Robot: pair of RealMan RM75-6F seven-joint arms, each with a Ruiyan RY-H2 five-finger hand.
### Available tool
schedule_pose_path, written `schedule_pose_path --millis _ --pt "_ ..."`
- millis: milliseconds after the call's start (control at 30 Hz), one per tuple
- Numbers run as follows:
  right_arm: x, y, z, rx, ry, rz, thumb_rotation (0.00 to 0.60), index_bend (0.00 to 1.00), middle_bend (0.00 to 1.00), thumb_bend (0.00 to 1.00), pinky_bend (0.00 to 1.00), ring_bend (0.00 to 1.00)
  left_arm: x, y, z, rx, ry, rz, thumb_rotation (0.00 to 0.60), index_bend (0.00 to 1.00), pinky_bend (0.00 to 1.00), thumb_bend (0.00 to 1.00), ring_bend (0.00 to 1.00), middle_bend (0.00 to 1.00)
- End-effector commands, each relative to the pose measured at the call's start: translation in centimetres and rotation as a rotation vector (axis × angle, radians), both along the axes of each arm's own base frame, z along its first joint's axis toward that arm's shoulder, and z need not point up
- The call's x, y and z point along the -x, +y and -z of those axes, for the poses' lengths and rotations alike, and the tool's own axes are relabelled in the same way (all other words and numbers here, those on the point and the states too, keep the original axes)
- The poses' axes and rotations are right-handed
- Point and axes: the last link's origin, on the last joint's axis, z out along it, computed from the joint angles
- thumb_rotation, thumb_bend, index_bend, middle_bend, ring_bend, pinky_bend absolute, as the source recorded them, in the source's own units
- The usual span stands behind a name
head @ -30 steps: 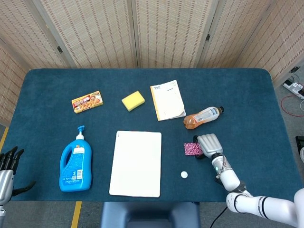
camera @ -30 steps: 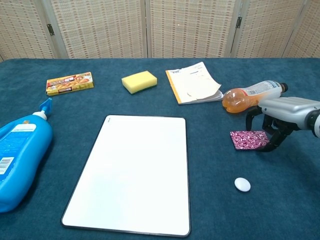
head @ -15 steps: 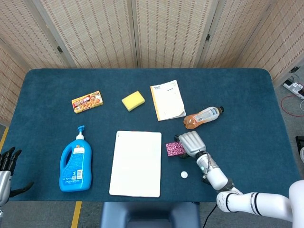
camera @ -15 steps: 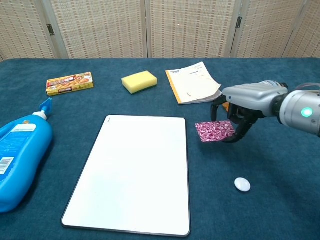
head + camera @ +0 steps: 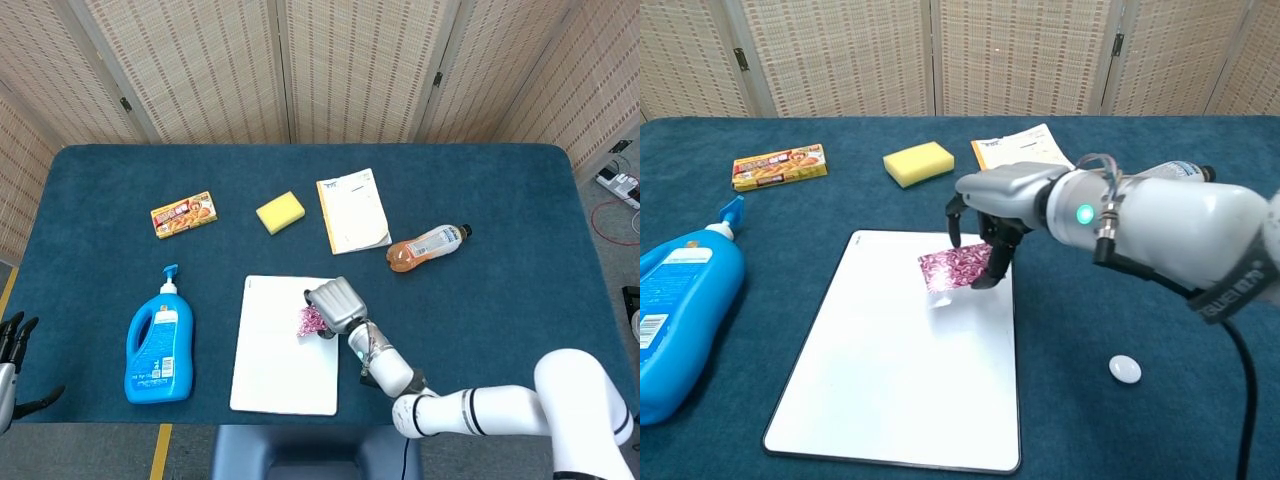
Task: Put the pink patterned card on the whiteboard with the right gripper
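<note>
My right hand [image 5: 332, 303] [image 5: 992, 208] hangs over the right part of the whiteboard [image 5: 270, 370] [image 5: 890, 380], pinching the pink patterned card [image 5: 311, 321] [image 5: 954, 268]. The card is tilted and lifted a little above the board's surface, casting a shadow on it. My left hand [image 5: 12, 345] shows only at the lower left edge of the head view, off the table, fingers apart and holding nothing.
A blue soap bottle [image 5: 159, 345] [image 5: 675, 310] lies left of the board. A small white pebble-like object [image 5: 1125, 369] sits on the cloth to the board's right. Farther back are a snack box [image 5: 183, 214], yellow sponge [image 5: 280, 212], notebook [image 5: 352, 211] and orange drink bottle [image 5: 426, 246].
My right hand lifted the pink card from the cloth at the right and carried it leftward; it now hovers over the whiteboard. The left hand stayed almost still at the frame edge.
</note>
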Motion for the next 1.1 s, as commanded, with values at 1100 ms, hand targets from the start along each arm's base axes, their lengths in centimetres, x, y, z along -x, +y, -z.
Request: schedule_pose_path --millis 1100 --pt "9.2 4.5 -7.5 -0.028 0.012 -0.091 0.536 0.28 0.9 0.25 1.0 1.0 -0.9 1.7 1.2 0.028 -0.005 0.026 0.6 0.05 0.0 0.17 0.0 0.0"
